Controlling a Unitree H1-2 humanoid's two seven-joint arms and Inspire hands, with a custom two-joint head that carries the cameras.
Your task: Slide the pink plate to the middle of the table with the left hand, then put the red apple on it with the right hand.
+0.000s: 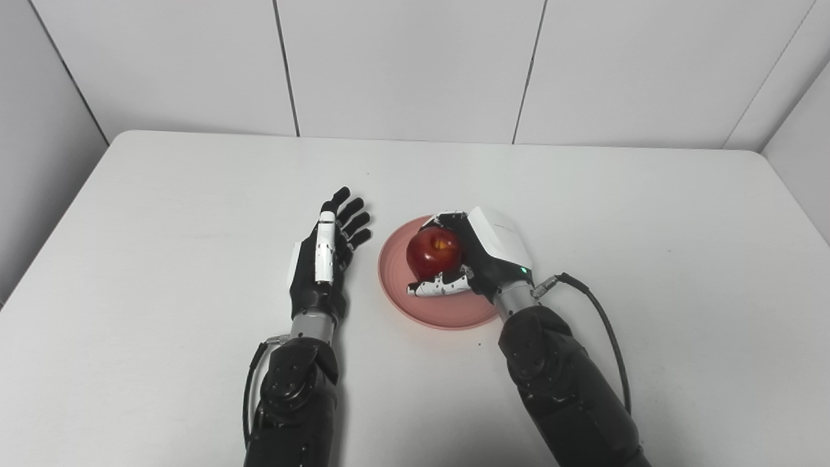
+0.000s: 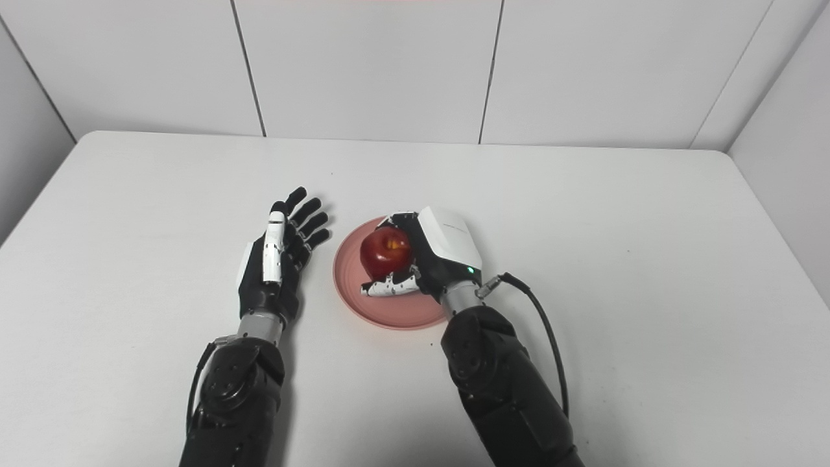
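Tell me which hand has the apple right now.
The right hand: its fingers wrap the red apple over the pink plate. The left hand lies open beside the plate, holding nothing.

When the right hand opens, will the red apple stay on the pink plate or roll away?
The red apple is round, so it may roll slightly. The pink plate looks shallow with a raised rim, which would probably stop it. The right hand should likely open slowly.
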